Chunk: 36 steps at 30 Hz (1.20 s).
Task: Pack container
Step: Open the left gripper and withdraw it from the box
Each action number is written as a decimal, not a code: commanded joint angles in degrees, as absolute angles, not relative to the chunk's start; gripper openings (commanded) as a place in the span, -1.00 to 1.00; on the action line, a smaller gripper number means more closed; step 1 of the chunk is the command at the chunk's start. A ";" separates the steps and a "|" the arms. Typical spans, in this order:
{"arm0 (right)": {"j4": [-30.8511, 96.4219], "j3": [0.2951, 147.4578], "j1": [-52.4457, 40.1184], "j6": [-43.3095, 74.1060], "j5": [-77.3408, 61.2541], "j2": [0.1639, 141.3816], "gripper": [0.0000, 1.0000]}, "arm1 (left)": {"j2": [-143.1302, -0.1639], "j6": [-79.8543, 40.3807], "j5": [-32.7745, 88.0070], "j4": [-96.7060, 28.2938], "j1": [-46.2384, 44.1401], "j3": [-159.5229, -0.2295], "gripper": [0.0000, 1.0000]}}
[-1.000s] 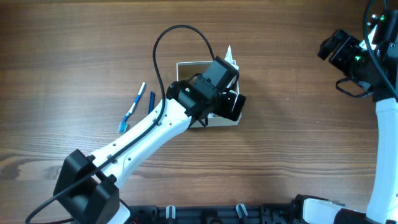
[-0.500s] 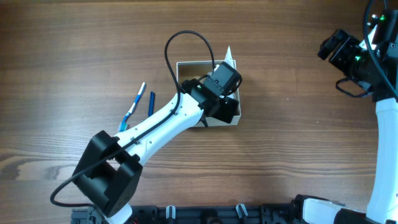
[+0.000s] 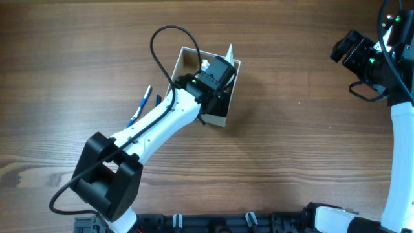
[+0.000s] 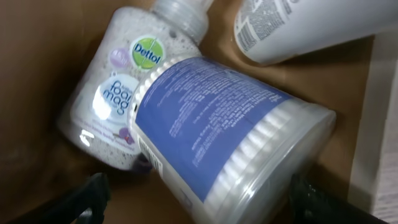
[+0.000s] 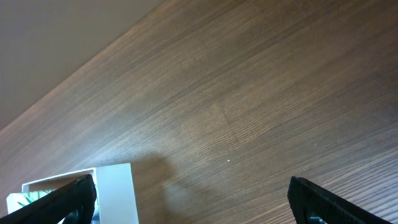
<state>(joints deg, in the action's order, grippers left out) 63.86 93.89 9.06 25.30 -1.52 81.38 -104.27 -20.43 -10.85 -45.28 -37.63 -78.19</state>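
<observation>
Container sits left of centre on wooden worktop, skewed to the worktop edges, open top up. Left arm reaches in from bottom-left, with its wrist over the box and left tool down inside it.

Left wrist view: fingers spread wide, released, one on each side of a clear ribbed tub with a blue label. Tub lies on its side on the tan floor. Cannot tell if the right-hand finger touches it. Dettol bottle lies behind the tub, partly covered by it, clear cap toward the far wall. White tube with small print is at top right, close to the tub. White container wall shows at the right edge.

On the worktop left of the box are a blue-and-white toothbrush and a short dark-blue stick, side by side, just beside the left arm.

Right arm is well apart at the far right edge. Right tool is released, fingers wide, nothing between them, bare wood below.
</observation>
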 commanded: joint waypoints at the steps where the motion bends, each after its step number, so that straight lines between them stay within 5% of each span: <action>1: 63.68 94.06 9.15 25.65 -2.48 81.45 1.00 | -104.90 -24.71 -10.87 -44.80 -36.95 -78.76 0.88; 7: 63.66 94.06 9.15 25.65 -2.48 81.45 0.99 | -104.90 -29.08 8.03 -43.09 -39.05 -78.76 0.83; 19: 63.66 94.06 9.15 25.65 -2.48 81.45 1.00 | -102.67 -30.48 4.21 -40.60 -43.92 -78.78 1.00; 28: 63.66 94.06 9.15 25.65 -2.48 81.45 1.00 | -93.34 -27.00 -4.95 -46.87 -38.57 -78.78 0.99; 36: 63.66 94.06 9.15 25.65 -2.48 81.45 0.99 | -87.96 -20.64 -5.91 -55.68 -23.20 -78.70 0.99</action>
